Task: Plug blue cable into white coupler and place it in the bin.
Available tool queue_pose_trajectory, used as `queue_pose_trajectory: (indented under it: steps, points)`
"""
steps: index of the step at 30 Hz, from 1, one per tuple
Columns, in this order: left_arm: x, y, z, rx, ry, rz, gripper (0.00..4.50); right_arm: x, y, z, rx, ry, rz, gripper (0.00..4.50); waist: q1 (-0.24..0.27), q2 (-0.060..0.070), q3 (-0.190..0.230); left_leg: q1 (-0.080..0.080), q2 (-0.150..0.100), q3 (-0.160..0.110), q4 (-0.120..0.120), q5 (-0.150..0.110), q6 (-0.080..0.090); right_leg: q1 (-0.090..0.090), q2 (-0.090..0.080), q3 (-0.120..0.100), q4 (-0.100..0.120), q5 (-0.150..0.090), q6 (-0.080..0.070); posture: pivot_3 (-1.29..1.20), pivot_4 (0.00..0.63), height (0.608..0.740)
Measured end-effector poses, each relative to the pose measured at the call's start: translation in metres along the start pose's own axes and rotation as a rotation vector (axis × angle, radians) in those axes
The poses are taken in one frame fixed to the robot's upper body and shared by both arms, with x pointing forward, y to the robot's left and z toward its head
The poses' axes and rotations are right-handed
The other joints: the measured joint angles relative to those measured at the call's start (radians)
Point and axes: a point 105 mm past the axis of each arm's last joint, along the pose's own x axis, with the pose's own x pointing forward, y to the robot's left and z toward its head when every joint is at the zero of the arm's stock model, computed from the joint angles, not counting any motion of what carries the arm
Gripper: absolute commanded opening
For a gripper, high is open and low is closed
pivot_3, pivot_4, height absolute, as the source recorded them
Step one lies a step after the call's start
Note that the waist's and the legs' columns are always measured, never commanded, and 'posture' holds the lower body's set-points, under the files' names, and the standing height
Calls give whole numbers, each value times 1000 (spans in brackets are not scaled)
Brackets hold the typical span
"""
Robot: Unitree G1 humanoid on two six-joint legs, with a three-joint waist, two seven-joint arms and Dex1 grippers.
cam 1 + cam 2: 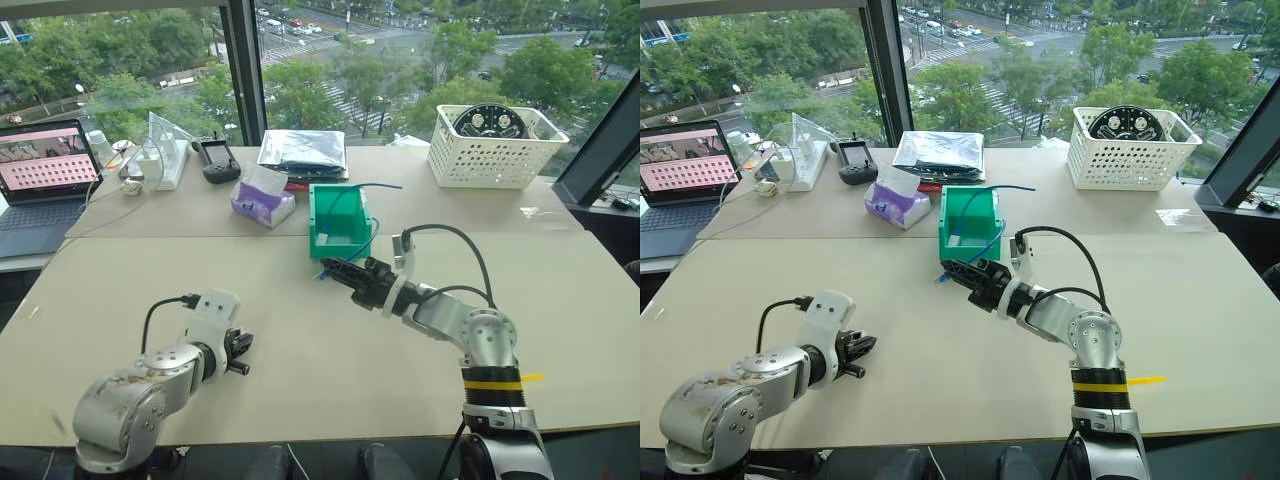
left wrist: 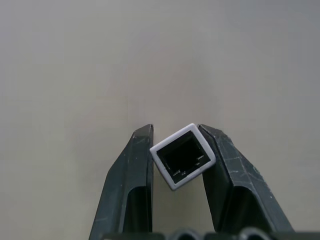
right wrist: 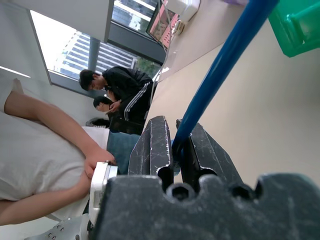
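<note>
The white coupler (image 2: 182, 156) sits tilted between the fingers of my left gripper (image 2: 175, 129), its dark socket facing the camera; the gripper is shut on it. This gripper (image 1: 240, 355) hovers over the near left of the table. My right gripper (image 1: 328, 268) is shut on the blue cable (image 3: 225, 60) near one end, just in front of the green bin (image 1: 315, 215). From there the cable (image 1: 366, 240) curves up beside the bin's right side; another blue cable trails out of the bin over its back edge. The two grippers are well apart.
A white perforated basket (image 1: 488, 150) stands at the back right. A purple tissue pack (image 1: 262, 200), a silver bag (image 1: 302, 152), a black remote (image 1: 215, 160) and a laptop (image 1: 40, 175) line the back left. People (image 3: 120, 95) sit beyond the table's left side.
</note>
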Motion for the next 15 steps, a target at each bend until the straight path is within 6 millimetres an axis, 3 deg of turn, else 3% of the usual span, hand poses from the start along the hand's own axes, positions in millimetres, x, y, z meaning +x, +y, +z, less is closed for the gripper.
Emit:
queue_pose_trajectory:
  steps: [3,6,10,15]
  points:
    - [-1,10,23,212,-92,-201,887,-5,0,2,-15,-29,-17,0,0,0,0,0,2,2,-3,1,-2,-2,1,0,-1,-1,-3,0,150,728]
    - [4,12,32,368,-144,-380,887,-10,-2,1,-11,-60,-36,0,0,0,0,-1,3,2,-5,1,-2,-3,1,0,-2,-1,-4,0,150,728]
    - [25,-3,41,454,-207,-638,887,-20,-3,2,-31,-99,-67,0,8,0,1,-5,3,2,-6,1,-2,-5,1,-1,-2,-1,-3,0,150,728]
    - [44,-29,45,625,-246,-821,887,-32,-8,6,-44,-155,-121,0,1,-1,1,-8,0,2,-6,1,-1,-8,-2,-1,0,-1,-2,0,150,728]
